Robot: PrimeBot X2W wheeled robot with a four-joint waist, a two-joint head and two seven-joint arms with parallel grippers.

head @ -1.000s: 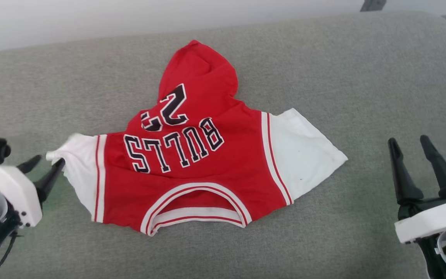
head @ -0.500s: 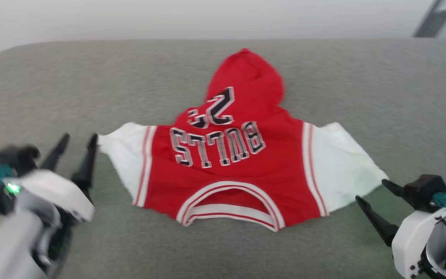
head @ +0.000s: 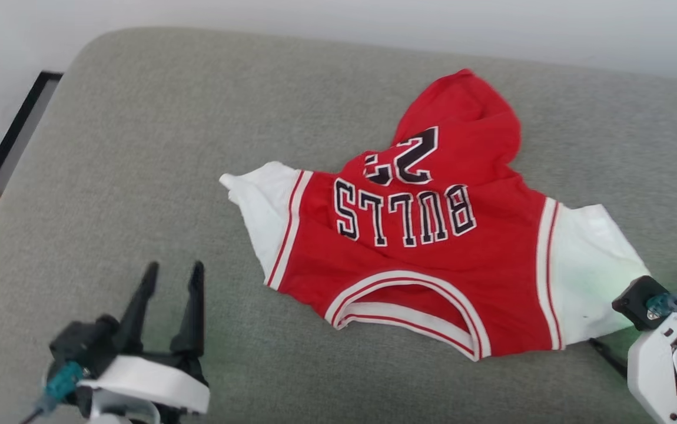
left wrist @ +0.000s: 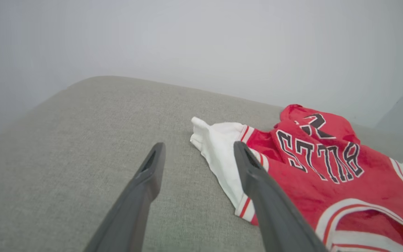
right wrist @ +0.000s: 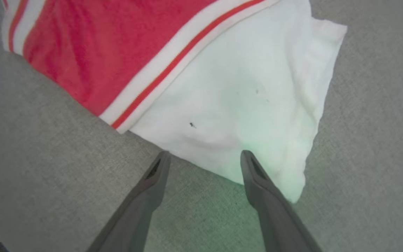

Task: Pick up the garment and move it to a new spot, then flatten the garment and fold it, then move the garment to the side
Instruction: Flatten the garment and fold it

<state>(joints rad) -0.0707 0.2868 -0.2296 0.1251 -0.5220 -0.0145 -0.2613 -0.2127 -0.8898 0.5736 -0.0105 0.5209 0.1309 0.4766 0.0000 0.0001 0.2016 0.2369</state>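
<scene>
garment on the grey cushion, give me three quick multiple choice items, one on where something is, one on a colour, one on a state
1. Where do the right gripper's fingertips point?
A) the neck opening
B) the near edge of a white sleeve
C) the printed number

2. What colour are the letters on the garment?
A) black, outlined in white
B) blue
C) yellow

3. How is the left gripper?
A) shut on a sleeve
B) open, apart from the garment
C) shut, empty

Answers:
1 B, the right wrist view has the fingertips at the sleeve's edge.
2 A, the head view shows black letters with white outlines on red.
3 B, its fingers stand spread over bare grey cushion, short of the sleeve.
</scene>
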